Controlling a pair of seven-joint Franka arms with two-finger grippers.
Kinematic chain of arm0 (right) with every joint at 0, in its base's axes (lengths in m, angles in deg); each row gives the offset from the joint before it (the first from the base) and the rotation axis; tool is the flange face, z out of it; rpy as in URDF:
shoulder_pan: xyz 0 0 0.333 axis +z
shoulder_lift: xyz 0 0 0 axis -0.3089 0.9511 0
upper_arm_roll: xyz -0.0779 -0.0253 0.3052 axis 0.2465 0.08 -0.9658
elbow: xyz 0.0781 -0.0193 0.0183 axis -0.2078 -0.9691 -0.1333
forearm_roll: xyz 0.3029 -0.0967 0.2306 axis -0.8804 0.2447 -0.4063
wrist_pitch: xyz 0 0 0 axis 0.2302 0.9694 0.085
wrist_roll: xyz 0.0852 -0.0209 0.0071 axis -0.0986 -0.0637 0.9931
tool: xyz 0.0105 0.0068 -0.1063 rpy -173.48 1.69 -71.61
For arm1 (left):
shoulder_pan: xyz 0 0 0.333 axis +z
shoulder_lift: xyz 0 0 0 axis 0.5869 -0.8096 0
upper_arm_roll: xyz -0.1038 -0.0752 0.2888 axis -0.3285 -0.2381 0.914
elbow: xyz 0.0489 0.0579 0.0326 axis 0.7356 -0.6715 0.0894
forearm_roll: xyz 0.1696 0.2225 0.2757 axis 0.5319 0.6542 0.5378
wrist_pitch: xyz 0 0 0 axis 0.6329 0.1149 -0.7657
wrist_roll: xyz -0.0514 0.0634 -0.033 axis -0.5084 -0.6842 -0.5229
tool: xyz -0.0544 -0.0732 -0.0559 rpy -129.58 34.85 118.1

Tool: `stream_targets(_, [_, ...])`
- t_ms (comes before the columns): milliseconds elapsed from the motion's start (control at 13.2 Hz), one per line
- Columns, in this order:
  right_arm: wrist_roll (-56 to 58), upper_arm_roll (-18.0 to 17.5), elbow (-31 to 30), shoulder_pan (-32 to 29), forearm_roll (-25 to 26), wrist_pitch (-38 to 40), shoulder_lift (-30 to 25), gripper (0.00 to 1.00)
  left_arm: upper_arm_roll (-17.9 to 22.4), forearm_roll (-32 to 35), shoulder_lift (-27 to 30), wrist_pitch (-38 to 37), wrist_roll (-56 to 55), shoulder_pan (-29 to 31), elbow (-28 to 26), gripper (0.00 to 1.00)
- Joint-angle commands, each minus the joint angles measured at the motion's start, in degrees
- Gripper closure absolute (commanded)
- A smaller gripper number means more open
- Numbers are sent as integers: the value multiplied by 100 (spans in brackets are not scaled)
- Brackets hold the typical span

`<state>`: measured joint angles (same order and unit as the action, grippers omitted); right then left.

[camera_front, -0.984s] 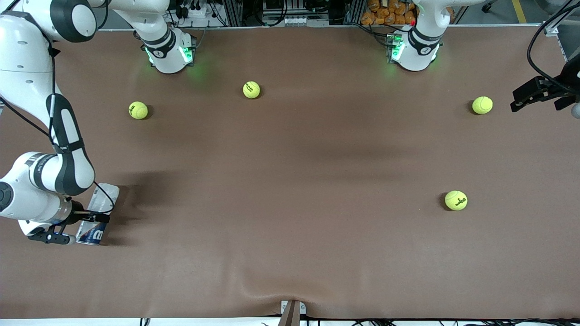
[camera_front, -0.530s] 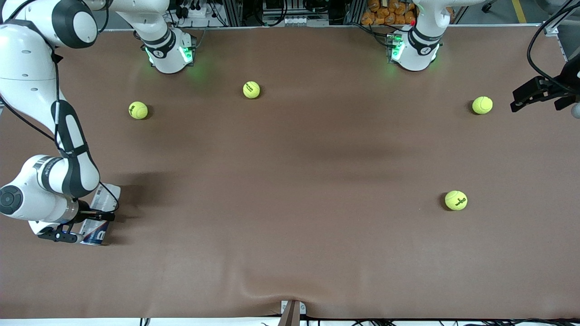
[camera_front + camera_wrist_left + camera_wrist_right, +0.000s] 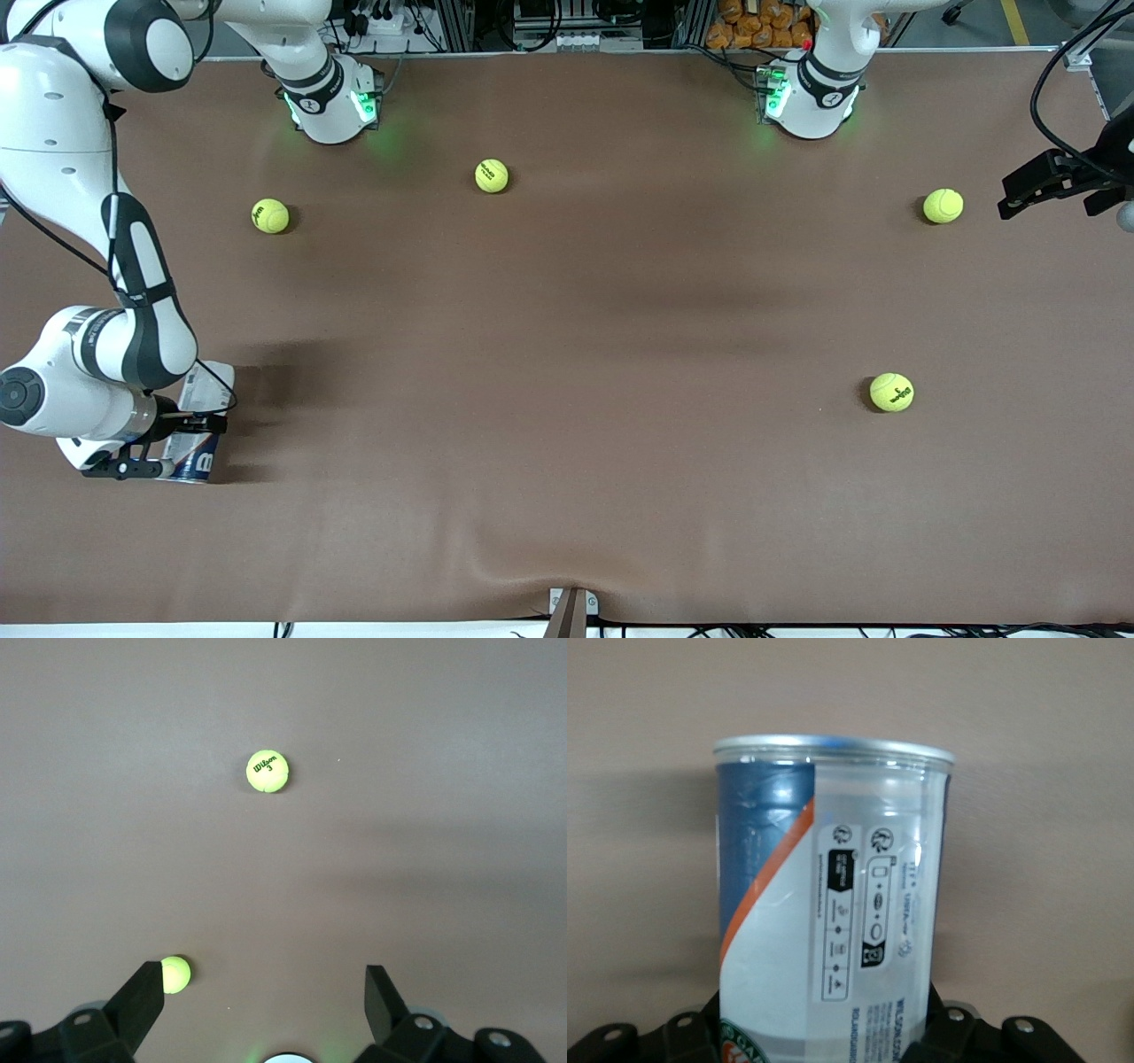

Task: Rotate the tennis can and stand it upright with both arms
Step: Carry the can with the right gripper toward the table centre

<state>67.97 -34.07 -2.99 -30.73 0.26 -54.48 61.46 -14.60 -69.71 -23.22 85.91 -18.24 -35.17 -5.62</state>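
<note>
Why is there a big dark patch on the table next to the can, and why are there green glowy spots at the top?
Front view: the dark patch is the right arm's shadow, falling beside the tennis can on the brown table; the green spots are base lights glowing onto the cloth. Right wrist view: the can's clear plastic shows pale glare streaks. Left wrist view: soft shadow bands cross the table.

Lower left of the front view: the right arm's wrist covers the middle of the tennis can [image 3: 199, 424], leaving only its two ends showing. In the right wrist view the can's lower part runs off the bottom edge. The left gripper [image 3: 1054, 182] is cut by the right edge, upper right.
</note>
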Motion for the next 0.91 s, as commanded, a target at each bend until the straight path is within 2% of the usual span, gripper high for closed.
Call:
stream_targets(0, [126,-102,324,95,64,639,-127,24,-16,-84,34,-42,99,46,13,0])
stream_targets(227, [108,-146,720,664,82,1099,-153,23,2,-93,34,-33,107,64,22,0])
stream_targets(454, [109,-251,738,1350,29,1387,-443,18,2,-84,34,-33,99,64,13,0])
stream_targets(681, [56,-383,738,2237,64,1556,-846,18,2,-93,17,-33,107,64,13,0])
stream_targets(833, [126,-488,738,2625,21,1547,-918,18,2,-84,17,-33,107,73,13,0])
